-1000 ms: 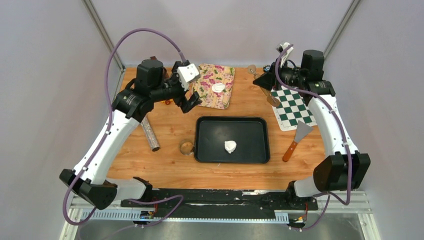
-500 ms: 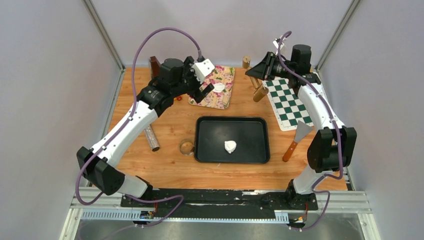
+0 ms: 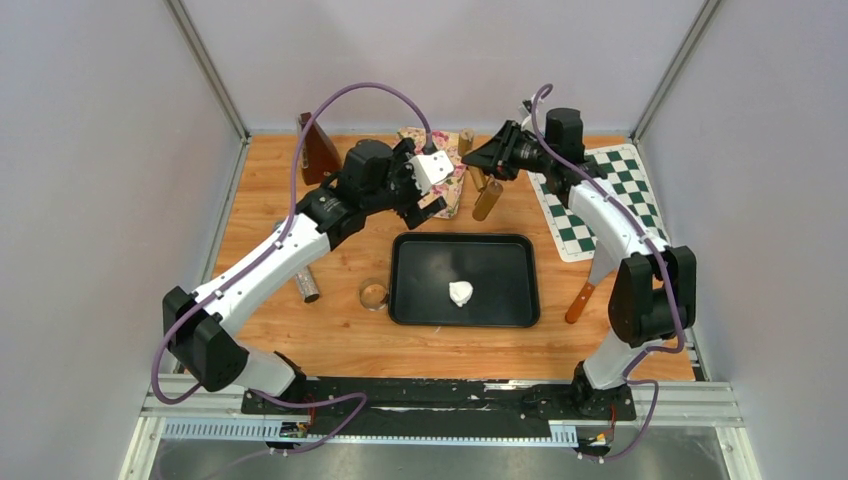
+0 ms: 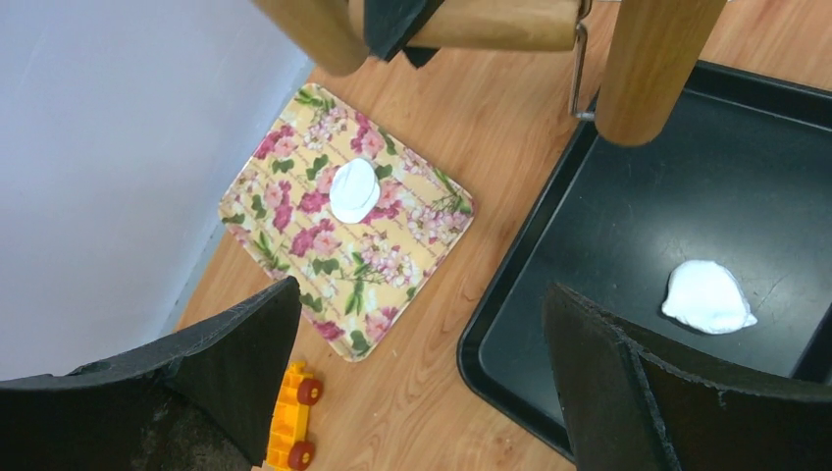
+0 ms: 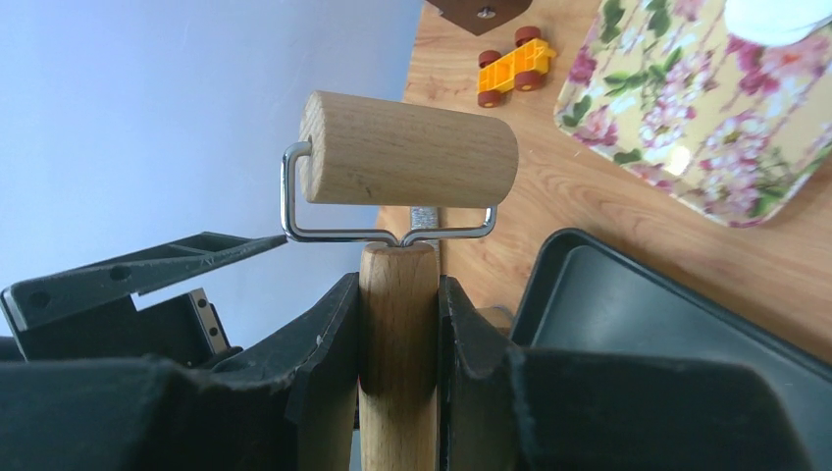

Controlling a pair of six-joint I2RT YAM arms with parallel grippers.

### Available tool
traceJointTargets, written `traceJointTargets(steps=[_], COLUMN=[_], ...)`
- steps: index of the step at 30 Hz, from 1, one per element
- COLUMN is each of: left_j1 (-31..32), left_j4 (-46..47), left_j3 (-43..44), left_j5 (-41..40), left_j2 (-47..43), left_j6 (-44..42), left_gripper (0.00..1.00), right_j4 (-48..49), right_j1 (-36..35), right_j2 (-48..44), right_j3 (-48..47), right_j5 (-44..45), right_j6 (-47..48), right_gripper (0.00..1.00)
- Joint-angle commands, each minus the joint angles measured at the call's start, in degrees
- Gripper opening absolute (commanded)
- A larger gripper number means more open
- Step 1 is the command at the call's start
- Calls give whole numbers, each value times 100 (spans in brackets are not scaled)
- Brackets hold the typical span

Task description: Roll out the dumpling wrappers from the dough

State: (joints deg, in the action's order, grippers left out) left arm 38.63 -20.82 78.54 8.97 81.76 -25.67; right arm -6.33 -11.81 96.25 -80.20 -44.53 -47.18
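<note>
Firmly pinching the wooden roller (image 5: 407,162) by its handle in the right gripper (image 5: 397,294), with the left gripper (image 4: 422,304) spread wide near the dumpling wrappers (image 4: 354,189).

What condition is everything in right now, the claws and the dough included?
Left gripper: open, empty.
Right gripper: shut on the roller, by its handle.
Roller: held off the table.
Dough lump: unrolled, in the black tray.
Dumpling wrapper: flat, on the flowered tray.
Spatula: lying on the table.
</note>
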Motion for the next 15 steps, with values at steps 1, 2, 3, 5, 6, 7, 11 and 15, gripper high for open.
traceJointTargets(steps=[1, 2, 3, 5, 6, 7, 11, 15], left_j1=[66, 79, 111, 197, 233, 323, 541, 553], left_j4=[211, 180, 145, 80, 41, 46, 75, 180], left_j3=[-55, -75, -89, -124, -147, -160, -210, -103], left_j5=[238, 294, 385, 445, 438, 362, 164, 370], left_j2=[-196, -209, -211, -183, -150, -133, -16, 114], left_j6=[-279, -307, -320, -380, -448, -487, -577, -31], left_gripper=[100, 100, 100, 100, 100, 100, 100, 100], right_j4=[417, 421, 418, 449, 472, 478, 580, 145], right_j1=[-248, -289, -309, -321, -326, -322, -317, -318], right_j2=[-17, -13, -10, 10, 17, 26, 106, 85], right_j3=[74, 129, 200, 324, 380, 428, 558, 506], right_j5=[325, 350, 369, 386, 424, 460, 464, 965], right_j6=[-796, -858, -934, -1052, -1096, -1144, -1366, -1421], right_gripper=[0, 0, 0, 0, 0, 0, 0, 0])
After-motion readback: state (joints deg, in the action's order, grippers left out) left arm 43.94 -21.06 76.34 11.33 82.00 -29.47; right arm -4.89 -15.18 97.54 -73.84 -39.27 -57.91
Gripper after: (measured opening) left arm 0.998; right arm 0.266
